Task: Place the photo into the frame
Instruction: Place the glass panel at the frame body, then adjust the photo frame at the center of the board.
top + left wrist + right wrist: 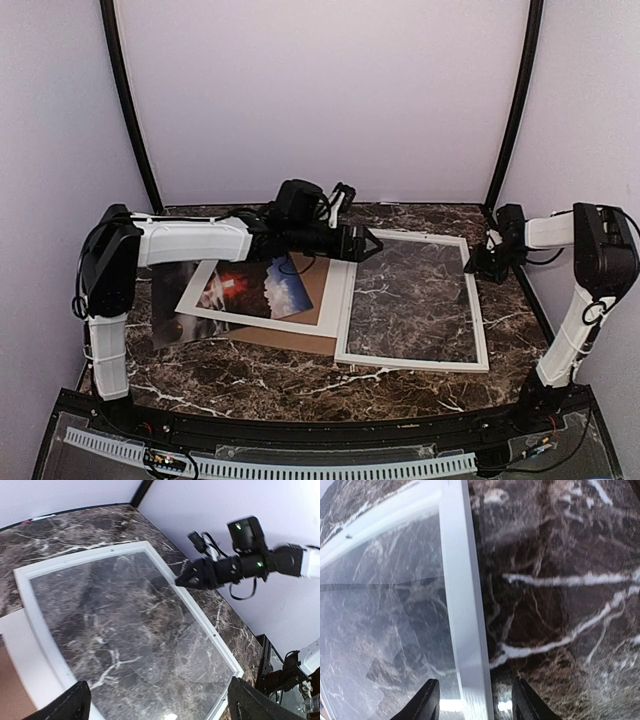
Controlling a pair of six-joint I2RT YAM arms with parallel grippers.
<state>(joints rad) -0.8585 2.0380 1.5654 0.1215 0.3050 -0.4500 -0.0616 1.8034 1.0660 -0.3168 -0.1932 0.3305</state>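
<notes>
Only part of the photo [255,287] shows, its red sun and blue sky visible through the window of a white mat [260,320] whose border hides part of the print; it lies left of centre on the marble tabletop [250,380], over a brown board [318,290] and outside the frame [346,305]. The left arm crosses above the far end of that stack and cuts it from sight. A dark glossy sheet [170,300] juts out on the left, too dim to make out. The white-bordered frame lies flat just right of the mat, the marble showing through it. The left tool [372,243] hangs over the frame's far left corner, spread wide and empty, its fingers [75,702] cropped at the bottom corners of the wrist view. The right tool [478,264] sits low at the frame's right border, half open and closing, its fingers [427,700] on either side of the white strip; whether they touch it cannot be told.
</notes>
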